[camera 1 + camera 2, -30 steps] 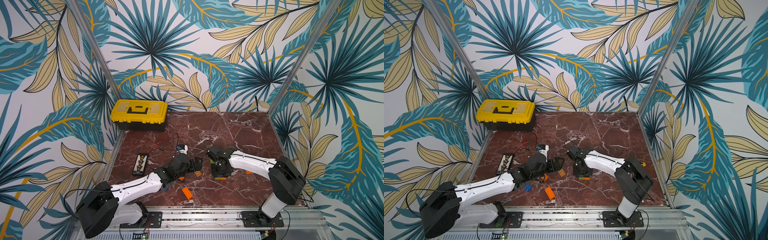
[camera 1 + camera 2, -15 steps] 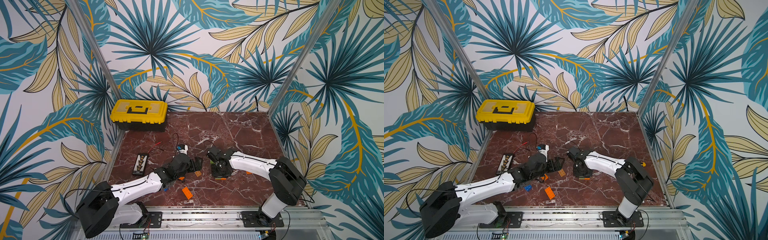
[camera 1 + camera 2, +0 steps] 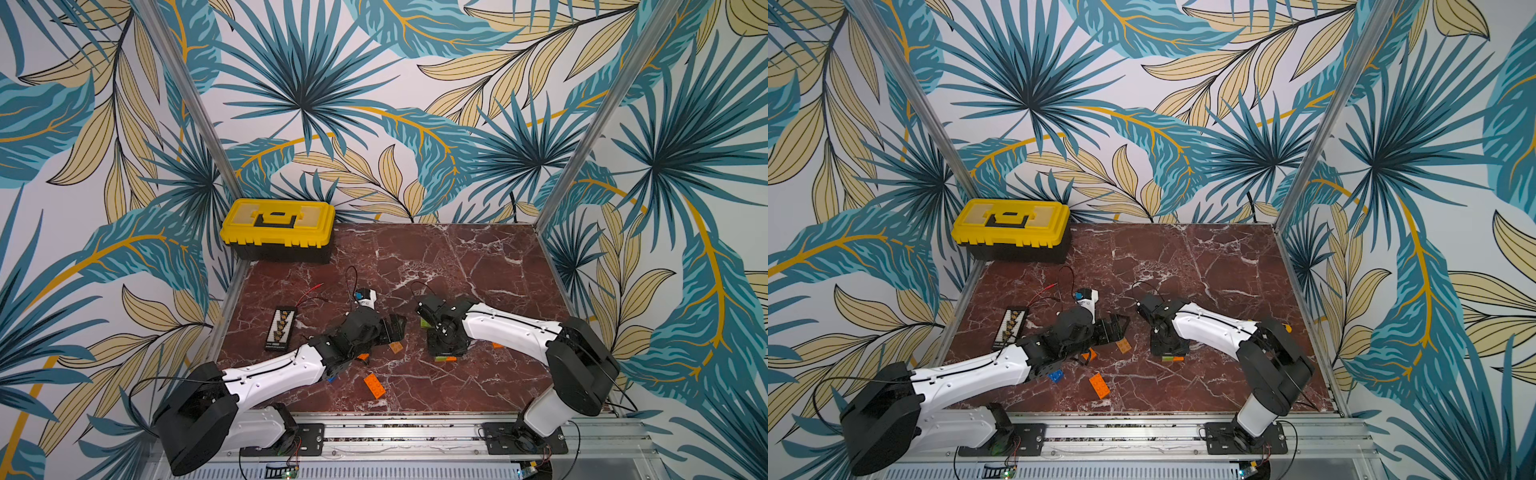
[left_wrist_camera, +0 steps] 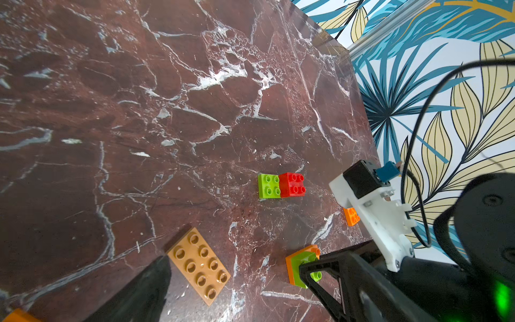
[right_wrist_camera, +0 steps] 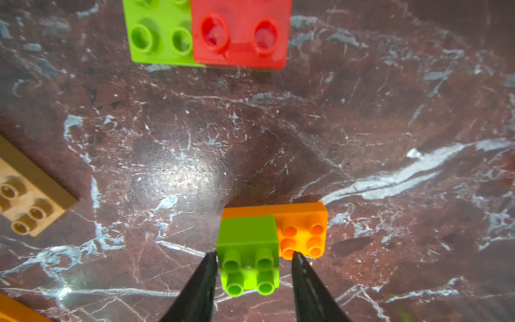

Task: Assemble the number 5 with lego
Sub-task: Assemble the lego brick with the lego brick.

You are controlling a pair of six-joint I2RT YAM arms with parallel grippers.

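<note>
The number 5 stands as two small joined lego clusters. One is a lime green brick stacked on an orange brick. My right gripper points down over it, open, its fingers astride the green brick with a gap on one side. A green and red pair lies just beyond. My left gripper is wide open and empty beside a tan brick. Both of its fingers show in the left wrist view.
Loose bricks lie near the front: an orange oblong, a blue one, an orange one under the left arm and a small orange one. A yellow toolbox stands at the back left. A black strip and wires lie left of centre.
The right gripper's jaws have parted a little around the green brick. Both arms have stayed about where they were.
</note>
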